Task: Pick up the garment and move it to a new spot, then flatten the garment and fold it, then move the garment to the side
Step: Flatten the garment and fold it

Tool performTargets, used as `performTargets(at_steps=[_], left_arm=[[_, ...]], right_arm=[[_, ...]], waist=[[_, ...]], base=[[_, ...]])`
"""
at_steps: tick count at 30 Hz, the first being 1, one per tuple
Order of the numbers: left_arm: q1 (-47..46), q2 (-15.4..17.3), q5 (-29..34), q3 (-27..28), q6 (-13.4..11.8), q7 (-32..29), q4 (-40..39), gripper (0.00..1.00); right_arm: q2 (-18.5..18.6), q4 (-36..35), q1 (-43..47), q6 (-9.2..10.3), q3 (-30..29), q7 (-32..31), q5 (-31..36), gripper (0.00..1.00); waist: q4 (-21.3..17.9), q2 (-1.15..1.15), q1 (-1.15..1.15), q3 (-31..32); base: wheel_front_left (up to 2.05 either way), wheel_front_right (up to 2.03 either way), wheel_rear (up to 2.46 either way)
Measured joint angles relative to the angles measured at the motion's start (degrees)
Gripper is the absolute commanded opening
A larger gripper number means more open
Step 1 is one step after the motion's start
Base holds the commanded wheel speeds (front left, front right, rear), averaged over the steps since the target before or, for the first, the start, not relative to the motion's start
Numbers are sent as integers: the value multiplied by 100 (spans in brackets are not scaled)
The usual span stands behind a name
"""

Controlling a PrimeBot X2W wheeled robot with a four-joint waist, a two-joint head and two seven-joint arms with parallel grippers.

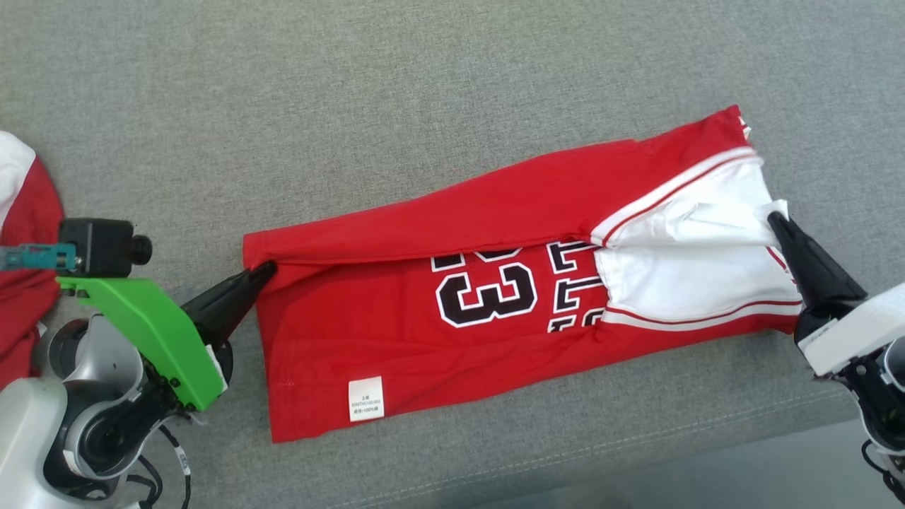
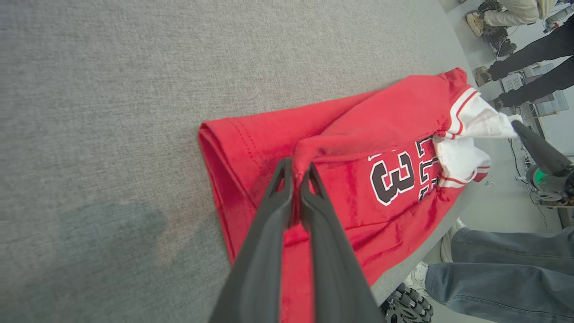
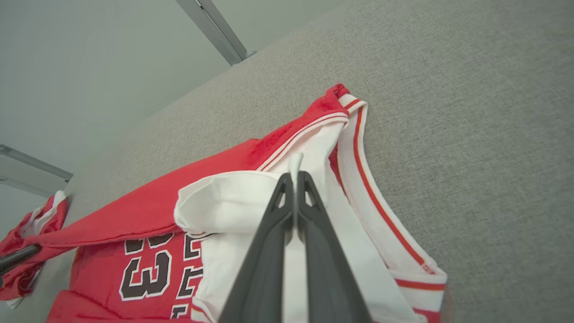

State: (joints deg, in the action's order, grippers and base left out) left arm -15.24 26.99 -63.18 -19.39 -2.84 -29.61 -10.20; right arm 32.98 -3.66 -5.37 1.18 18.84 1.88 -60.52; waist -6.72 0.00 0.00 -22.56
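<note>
Head view. Red jersey lies lengthwise across the grey worktop, left to right, slightly slanted, right end farther up. Its upper long edge is folded down over the body, partly covering a black "3" outlined in white. White cloth with red stripes shows at the right end. White label sits near the lower left corner. Left pincer: tips at the jersey's left edge, at the fold line, pressed together on red cloth. Green bracket sits behind it on the wrist. Right pincer: tips at the right end, pinching white cloth. Second garment, red and white, lies at the left border, apart from the jersey.

Left wrist view. Both fingers closed on a raised ridge of red cloth at the folded edge; the cloth is nipped between the tips. The jersey runs away toward the upper right, where the right pincer holds the white end. Beyond the worktop edge: a person's legs in jeans, and other legs in dark trousers.

Right wrist view. Fingers pressed together, with a small tab of white cloth standing up between the tips. The striped white edge lies flat on the worktop to the right of them. The red body and the "3" lie lower left; the second garment is at the far left.
</note>
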Motion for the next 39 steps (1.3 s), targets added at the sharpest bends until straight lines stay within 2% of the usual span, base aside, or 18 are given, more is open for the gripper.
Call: performTargets(at_steps=[11,12,13,14,15,16,21,27,34,39], left_arm=[[409,19,-2,-96,-29,52,-226,0],[439,7,-1,-112,-29,63,-231,4],[469,3,5,-114,-41,105,-231,30],[480,10,43,-114,-55,130,-227,58],[480,19,89,-113,-78,154,-229,82],[481,41,131,-123,-78,165,-229,100],[522,133,413,-194,-78,204,-238,100],[712,480,779,-275,-97,216,-399,100],[653,487,1432,-69,-223,668,-804,100],[582,312,1812,107,-283,1082,-991,100]], right_arm=[[207,-289,519,205,-32,64,56,0],[234,-312,548,224,-29,59,57,15],[256,-342,583,240,-30,59,58,46],[278,-359,609,240,-19,56,58,100],[301,-386,622,241,-1,22,60,100],[327,-409,634,246,14,-1,69,100],[545,-561,782,296,8,-213,68,100],[965,-720,756,355,-257,-432,57,100],[1209,-337,417,501,-413,-1004,-70,100],[1202,53,183,508,-313,-1415,-248,100]], waist=[[-56,0,0,-21],[-56,0,0,-25],[-54,0,0,-29],[-52,0,0,-33],[-48,0,0,-37],[-43,0,0,-41],[-14,0,0,-29],[-3,0,0,47],[97,0,0,50],[298,0,0,6]], base=[[0,0,0],[0,0,0],[0,0,0],[0,0,0],[0,0,0],[0,0,0],[0,0,0],[0,0,0],[0,0,0],[0,0,0]])
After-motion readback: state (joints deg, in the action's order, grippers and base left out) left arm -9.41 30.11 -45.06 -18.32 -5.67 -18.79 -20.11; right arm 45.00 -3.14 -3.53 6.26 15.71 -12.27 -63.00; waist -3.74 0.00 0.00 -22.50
